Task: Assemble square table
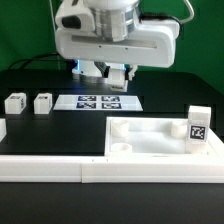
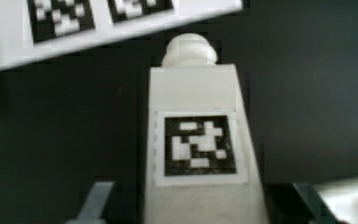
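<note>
Wrist view only: tagged leg (image 2: 195, 130) between gripper (image 2: 202, 205) fingers.

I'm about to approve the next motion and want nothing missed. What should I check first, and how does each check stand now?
1. Leg lies between the gripper fingers: ok.
2. Fingers clamped firmly on the leg: ok.
3. Leg's peg tip points away from the gripper: ok.
4. Square tabletop lies flat with a corner socket facing up: ok.
5. Gripper positioned over that socket: not ok; it hangs above the marker board.
</note>
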